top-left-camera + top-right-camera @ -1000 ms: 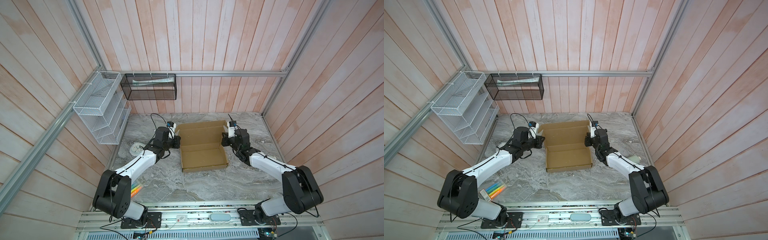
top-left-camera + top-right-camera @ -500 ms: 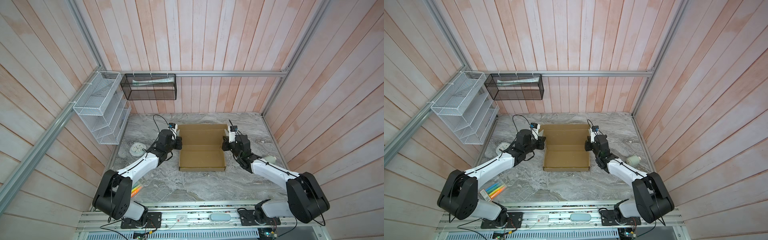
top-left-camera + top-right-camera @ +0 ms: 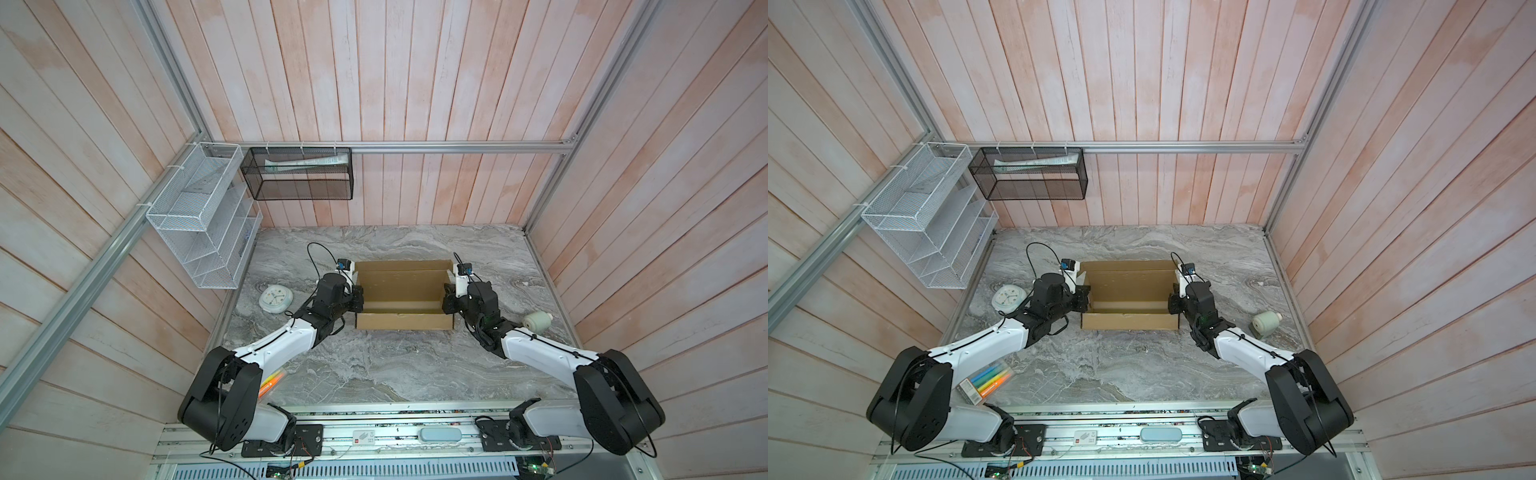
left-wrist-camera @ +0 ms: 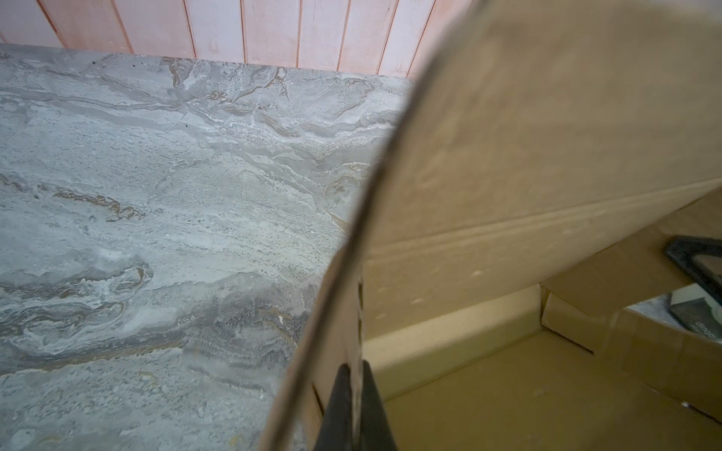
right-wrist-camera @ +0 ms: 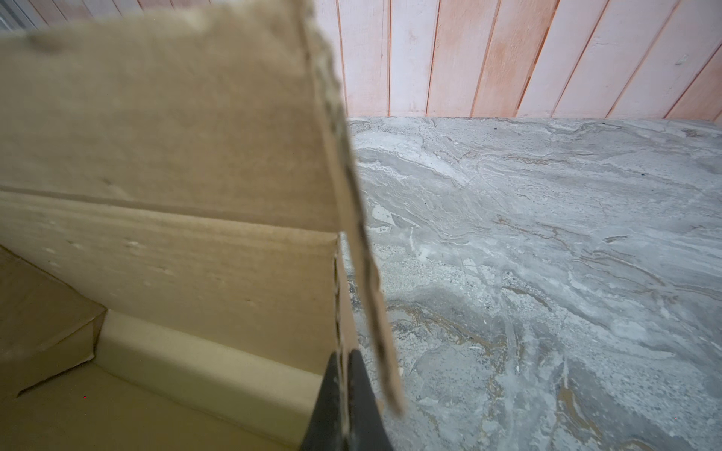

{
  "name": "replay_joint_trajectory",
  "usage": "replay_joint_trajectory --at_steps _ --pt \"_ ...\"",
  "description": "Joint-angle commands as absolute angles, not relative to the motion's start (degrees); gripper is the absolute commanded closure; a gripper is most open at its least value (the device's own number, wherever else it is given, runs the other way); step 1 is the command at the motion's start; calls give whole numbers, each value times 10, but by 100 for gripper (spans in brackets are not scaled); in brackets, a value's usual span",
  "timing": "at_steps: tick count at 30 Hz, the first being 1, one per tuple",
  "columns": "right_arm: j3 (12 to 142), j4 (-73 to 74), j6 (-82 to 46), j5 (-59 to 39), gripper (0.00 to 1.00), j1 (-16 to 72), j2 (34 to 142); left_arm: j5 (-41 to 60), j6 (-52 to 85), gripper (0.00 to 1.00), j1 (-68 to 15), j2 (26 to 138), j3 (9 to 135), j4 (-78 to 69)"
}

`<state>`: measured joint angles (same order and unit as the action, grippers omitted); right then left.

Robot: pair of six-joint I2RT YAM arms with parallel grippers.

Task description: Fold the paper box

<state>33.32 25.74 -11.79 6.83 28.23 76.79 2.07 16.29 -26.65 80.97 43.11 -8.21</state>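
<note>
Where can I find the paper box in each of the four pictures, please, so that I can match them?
In a top view: paper box in the middle of the marble table.
In a top view: the same place, mid-table.
Left wrist: close up, its raised wall fills about half the picture.
Right wrist: likewise, close up.
Shared landmark: the grey marble table beside it.

On the marble tabletop [image 3: 395, 365] we see a round white clock [image 3: 275, 299] near its left edge, a cream cylinder [image 3: 536, 321] near its right edge, and coloured markers [image 3: 986, 380] at its front-left corner.
</note>
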Motion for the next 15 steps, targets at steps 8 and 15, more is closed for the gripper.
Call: replay_joint_trajectory --at_steps 8,15 --pt "334 249 -125 59 87 297 753 28 158 100 -280 798 421 -110" --pt "341 238 -123 68 76 298 744 24 158 100 -280 797 418 -111"
